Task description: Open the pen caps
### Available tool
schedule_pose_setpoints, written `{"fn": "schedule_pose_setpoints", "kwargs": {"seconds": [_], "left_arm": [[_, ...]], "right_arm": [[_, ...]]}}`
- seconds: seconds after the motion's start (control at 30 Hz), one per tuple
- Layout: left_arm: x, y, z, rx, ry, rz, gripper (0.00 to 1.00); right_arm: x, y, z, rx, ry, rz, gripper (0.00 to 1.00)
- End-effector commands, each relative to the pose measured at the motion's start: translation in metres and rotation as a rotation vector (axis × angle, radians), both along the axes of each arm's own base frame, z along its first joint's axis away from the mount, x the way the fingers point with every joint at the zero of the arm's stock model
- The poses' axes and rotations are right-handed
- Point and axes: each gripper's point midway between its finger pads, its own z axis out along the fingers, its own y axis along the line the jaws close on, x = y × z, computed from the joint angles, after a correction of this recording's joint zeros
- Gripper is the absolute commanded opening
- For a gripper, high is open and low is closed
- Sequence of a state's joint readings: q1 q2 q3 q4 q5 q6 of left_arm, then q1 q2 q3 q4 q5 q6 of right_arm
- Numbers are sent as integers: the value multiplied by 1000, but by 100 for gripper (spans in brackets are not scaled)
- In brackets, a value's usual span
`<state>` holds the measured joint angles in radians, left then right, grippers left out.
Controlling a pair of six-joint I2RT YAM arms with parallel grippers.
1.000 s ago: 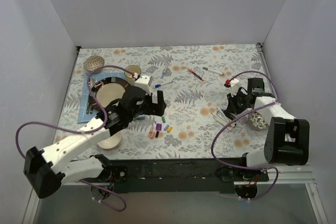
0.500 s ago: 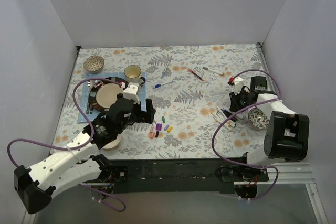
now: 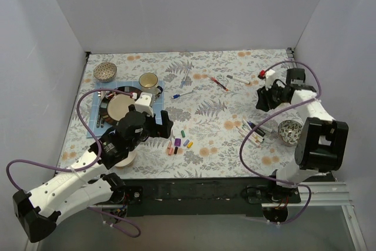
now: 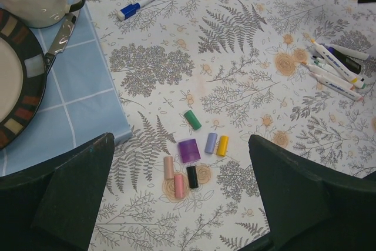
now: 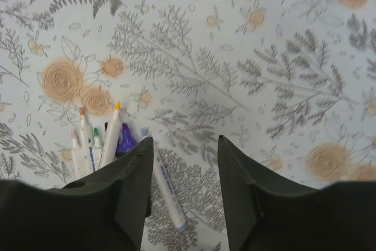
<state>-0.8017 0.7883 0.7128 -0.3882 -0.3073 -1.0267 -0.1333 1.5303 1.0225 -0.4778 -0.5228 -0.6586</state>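
Since the last frame the right jaws have lifted up-frame off the bundle of white-barrelled marker pens (image 3: 252, 131); they are open and empty. The left jaws, also open and empty, sit above the loose coloured plastic pen caps (image 4: 189, 151), lower centre of the floral counter (image 3: 205, 101). We judge the next pen isn't picked yet.

no words or numbers can be read anywhere; faint print on the pens (image 4: 336, 67) is too small to make out.
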Motion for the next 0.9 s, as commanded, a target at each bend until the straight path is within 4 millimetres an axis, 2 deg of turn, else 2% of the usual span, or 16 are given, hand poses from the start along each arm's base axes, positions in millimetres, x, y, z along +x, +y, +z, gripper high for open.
{"fn": "schedule_pose_setpoints", "kwargs": {"seconds": [0.0,0.1,0.2,0.23,0.27,0.3,0.33,0.37,0.4,0.43,0.47,0.53,0.63,0.7,0.87], "left_arm": [[2,8,5,7,-29,26,98],[3,9,5,7,-31,32,98],[5,10,5,10,-30,39,98],[6,12,4,11,-30,43,98],[6,12,3,15,-27,46,98],[7,11,3,15,-26,43,98],[8,12,3,14,-25,42,98],[8,12,2,17,-22,42,98],[8,11,1,19,-20,40,98],[9,12,0,20,-18,42,98],[9,11,0,19,-17,39,98],[10,12,-1,21,-14,39,98],[10,12,-1,20,-15,40,98],[11,12,-2,21,-13,40,98],[11,12,-2,20,-12,40,98]], "right_arm": [[43,10,12,22,18,103,62],[74,16,9,21,47,103,71],[106,21,6,-27,38,87,74],[113,26,5,-39,36,86,92],[124,23,-8,-71,57,61,98],[137,24,2,-79,39,53,98],[146,25,3,-96,37,51,98],[151,24,-14,-100,73,50,98],[166,24,-2,-103,43,48,98],[172,22,-4,-108,44,38,98],[175,34,-19,-126,66,58,98],[189,37,-25,-147,63,60,98],[200,44,-27,-169,47,78,98],[202,45,-40,-189,57,90,98],[206,52,-52,-216,64,103,88]]}}
